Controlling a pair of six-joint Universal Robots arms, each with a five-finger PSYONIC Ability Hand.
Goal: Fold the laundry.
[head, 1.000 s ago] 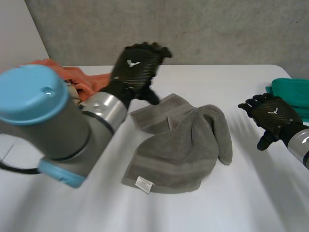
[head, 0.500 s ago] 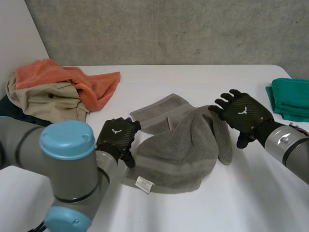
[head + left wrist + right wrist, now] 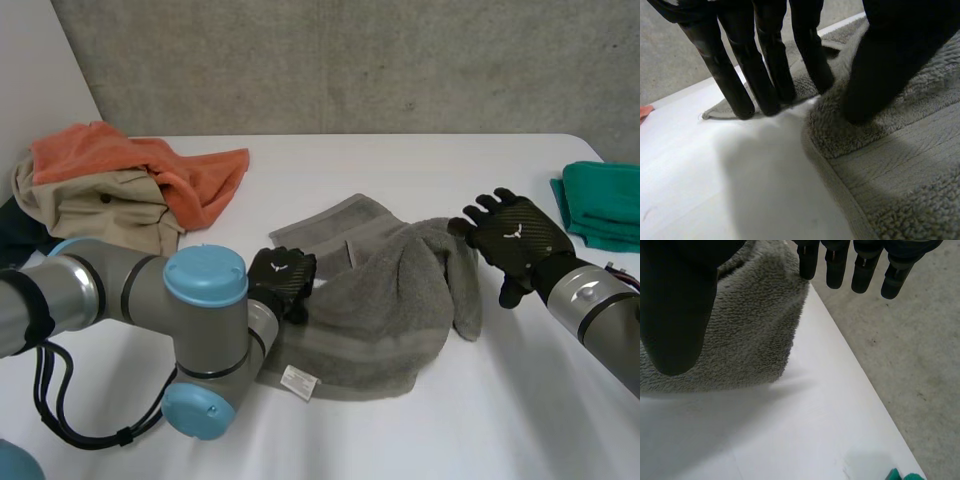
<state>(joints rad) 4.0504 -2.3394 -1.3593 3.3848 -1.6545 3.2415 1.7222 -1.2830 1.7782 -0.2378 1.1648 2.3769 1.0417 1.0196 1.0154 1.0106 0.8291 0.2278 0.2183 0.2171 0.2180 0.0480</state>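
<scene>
A crumpled grey terry towel (image 3: 390, 300) is lying in the middle of the white counter (image 3: 430, 165). The left hand (image 3: 282, 280) is resting on its left edge, fingers (image 3: 740, 95) half closed toward the thumb, closing on it. The right hand (image 3: 515, 238) is hovering at the towel's bunched right side, spread wide and holding nothing

A robotics lab, not a home: a bare white table (image 3: 450, 160) stands against a rough concrete wall (image 3: 400, 60), with no furnishings around it. Two machine arms with grey joints and light-blue caps reach over it, the left arm (image 3: 150, 310) near left and the right arm (image 3: 600, 310) near right. Laundry lies in separate lots: a grey towel (image 3: 380, 310) in the middle, an orange cloth (image 3: 180, 170) over a beige garment (image 3: 110, 205) far left, and a green cloth (image 3: 605, 205) at the right edge.
</scene>
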